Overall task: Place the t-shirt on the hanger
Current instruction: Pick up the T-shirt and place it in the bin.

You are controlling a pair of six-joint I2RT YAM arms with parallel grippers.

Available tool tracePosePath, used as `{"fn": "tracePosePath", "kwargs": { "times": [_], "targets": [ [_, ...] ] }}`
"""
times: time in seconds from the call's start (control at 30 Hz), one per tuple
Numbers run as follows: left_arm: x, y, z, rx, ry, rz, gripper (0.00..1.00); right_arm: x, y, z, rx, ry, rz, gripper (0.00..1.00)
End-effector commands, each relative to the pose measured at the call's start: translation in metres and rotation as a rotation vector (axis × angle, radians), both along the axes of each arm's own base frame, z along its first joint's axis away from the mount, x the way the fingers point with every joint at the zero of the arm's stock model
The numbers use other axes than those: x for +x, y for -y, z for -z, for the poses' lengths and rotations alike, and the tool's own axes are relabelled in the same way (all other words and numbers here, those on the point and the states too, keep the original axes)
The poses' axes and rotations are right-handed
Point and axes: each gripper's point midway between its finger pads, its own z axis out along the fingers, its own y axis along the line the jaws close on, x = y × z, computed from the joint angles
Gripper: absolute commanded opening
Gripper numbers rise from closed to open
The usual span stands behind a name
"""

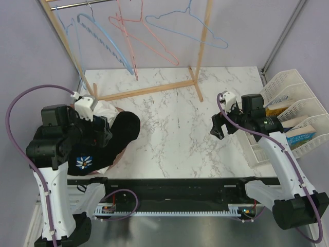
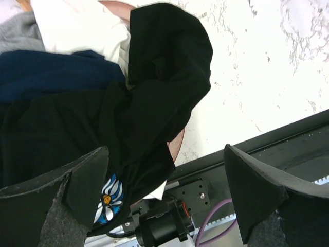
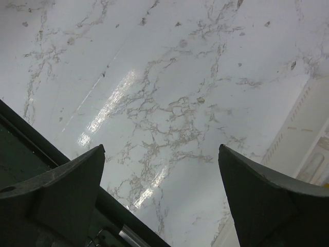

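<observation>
Fingers (image 2: 85, 182) of the left gripper (image 2: 164, 154) are seen spread wide with nothing clamped between them, poised above a heap of clothes. The heap is held in a pinkish round container, of which only a strip of rim (image 2: 178, 146) is exposed. The t-shirt (image 2: 164, 77) is draped on top, one black fold spilling over the rim onto the marble table (image 1: 175, 128); its white-and-blue print (image 2: 108, 198) is turned up at the near edge. Beneath it a navy garment (image 2: 51, 69), a white garment (image 2: 77, 25) and a scrap of grey cloth (image 2: 18, 33) are packed in the same container.

The right gripper (image 3: 161, 149) is likewise parted and empty — only bare marble is framed between its fingers (image 3: 67, 180). It is held well apart from the clothes, on the right side of the table.

The hanger (image 1: 218, 36) is hung on the wooden rack (image 1: 149, 90) at the far edge, beside pink hangers (image 1: 154, 46) and a blue notched hanger (image 1: 110, 43).

White slotted bins (image 1: 288, 87) are set along the right edge — flat yellow and blue items are stood in them, their nature not discernible.
</observation>
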Motion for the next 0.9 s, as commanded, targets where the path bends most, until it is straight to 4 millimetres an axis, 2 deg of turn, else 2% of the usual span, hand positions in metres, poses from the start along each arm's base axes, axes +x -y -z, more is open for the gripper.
{"fn": "tracePosePath", "kwargs": {
  "times": [0.0, 0.07, 0.17, 0.23, 0.47, 0.6, 0.7, 0.77, 0.8, 0.87],
  "targets": [
    [0.005, 0.002, -0.022, 0.012, -0.001, 0.047, 0.99, 0.006, -0.010, -0.018, 0.030, 0.033, -0.060, 0.98],
    [0.019, -0.004, -0.036, 0.031, -0.012, 0.029, 0.99, 0.007, -0.011, -0.015, 0.028, 0.020, -0.069, 0.98],
    [0.023, -0.008, -0.045, 0.059, -0.025, 0.037, 0.99, 0.009, -0.014, -0.012, 0.025, 0.001, -0.081, 0.98],
    [0.022, -0.013, -0.040, 0.103, -0.041, 0.055, 0.99, 0.010, -0.019, -0.011, 0.025, -0.007, -0.097, 0.98],
    [0.027, -0.044, -0.003, 0.210, -0.133, 0.033, 0.99, 0.011, -0.042, -0.001, 0.001, -0.029, -0.153, 0.98],
    [0.033, -0.072, 0.018, 0.232, -0.168, 0.012, 0.99, 0.011, -0.047, -0.002, -0.002, -0.028, -0.171, 0.98],
    [0.032, -0.082, 0.033, 0.281, -0.188, 0.059, 0.99, 0.009, -0.048, 0.001, -0.005, -0.037, -0.180, 0.98],
    [0.033, -0.089, 0.051, 0.306, -0.224, 0.083, 0.99, 0.006, -0.049, 0.002, 0.000, -0.045, -0.190, 0.98],
    [0.029, -0.092, 0.067, 0.307, -0.264, 0.087, 0.99, 0.004, -0.050, 0.002, 0.005, -0.051, -0.192, 0.98],
    [0.033, -0.102, 0.083, 0.356, -0.274, 0.086, 0.99, 0.001, -0.052, 0.001, 0.017, -0.066, -0.205, 0.98]
  ]
}}
